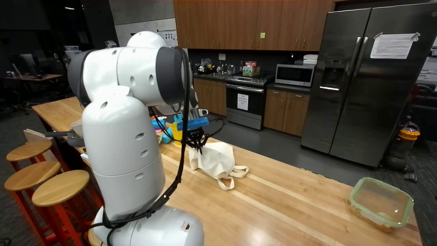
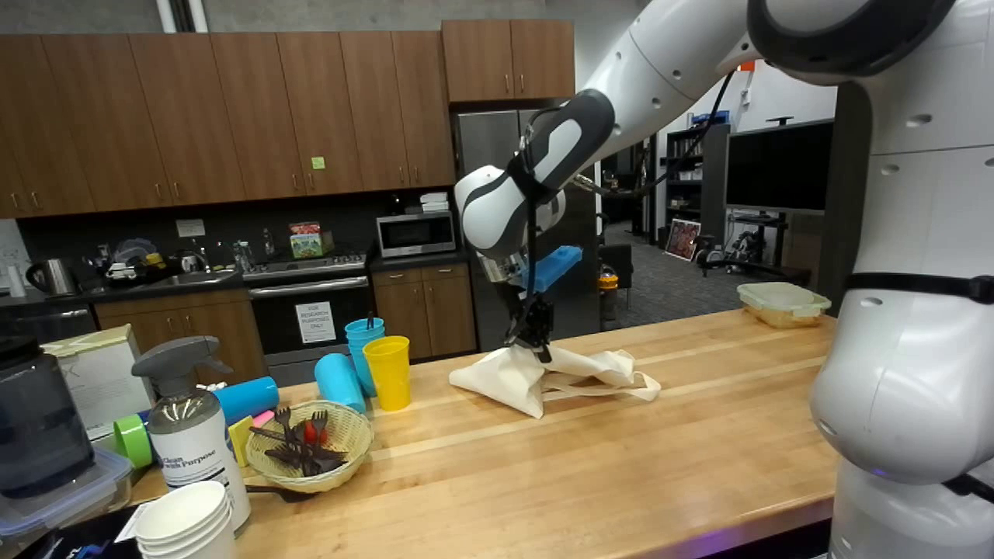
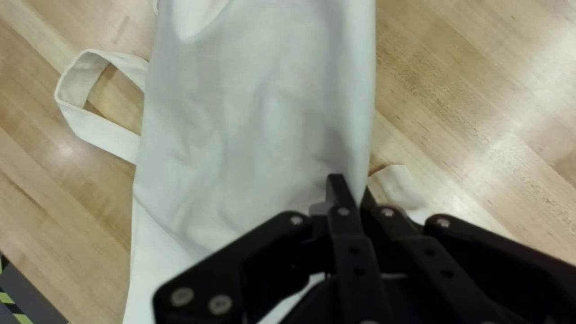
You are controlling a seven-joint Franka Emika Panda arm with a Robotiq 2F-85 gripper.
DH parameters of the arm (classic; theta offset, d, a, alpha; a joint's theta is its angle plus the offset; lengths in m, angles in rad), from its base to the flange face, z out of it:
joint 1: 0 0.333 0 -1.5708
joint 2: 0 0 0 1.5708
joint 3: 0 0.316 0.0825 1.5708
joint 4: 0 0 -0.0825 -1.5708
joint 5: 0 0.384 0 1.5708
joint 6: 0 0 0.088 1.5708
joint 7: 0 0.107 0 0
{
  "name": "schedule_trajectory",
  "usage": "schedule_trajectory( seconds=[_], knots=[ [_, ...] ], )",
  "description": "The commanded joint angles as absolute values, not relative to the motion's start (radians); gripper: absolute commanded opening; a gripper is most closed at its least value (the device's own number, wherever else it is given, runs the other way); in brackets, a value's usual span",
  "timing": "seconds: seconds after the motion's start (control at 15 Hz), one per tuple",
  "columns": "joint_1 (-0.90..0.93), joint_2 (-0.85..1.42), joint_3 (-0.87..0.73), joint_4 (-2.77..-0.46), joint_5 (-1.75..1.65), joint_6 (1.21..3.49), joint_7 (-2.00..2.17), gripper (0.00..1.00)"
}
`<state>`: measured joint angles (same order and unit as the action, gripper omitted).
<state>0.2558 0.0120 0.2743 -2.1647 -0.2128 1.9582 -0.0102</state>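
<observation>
Low in the wrist view, right of centre, your gripper [image 3: 353, 191] pinches an edge of the cream cloth bag [image 3: 243, 112], mid-frame on the wooden table [image 3: 468, 108]. Grasping looks like your step; such limpness likely calls for a slow, firmly held next move.

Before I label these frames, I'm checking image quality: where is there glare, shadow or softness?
In the wrist view, glare washes the tabletop at right, the cloth bag looks soft, and the black claw loses detail; in an exterior view, the far desk sits in gloom; in an exterior view, purple glare tints the tabletop's front edge.
</observation>
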Motion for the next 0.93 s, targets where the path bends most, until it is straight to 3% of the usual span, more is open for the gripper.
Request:
schedule_trajectory(
  seconds=[0.0, 0.87],
  knots=[
    [0.252, 0.028, 0.263, -2.142, -0.188, 1.921, -0.012, 0.01],
    [0.222, 0.097, 0.225, -2.119, -0.077, 1.870, -0.028, 0.01]
  ],
)
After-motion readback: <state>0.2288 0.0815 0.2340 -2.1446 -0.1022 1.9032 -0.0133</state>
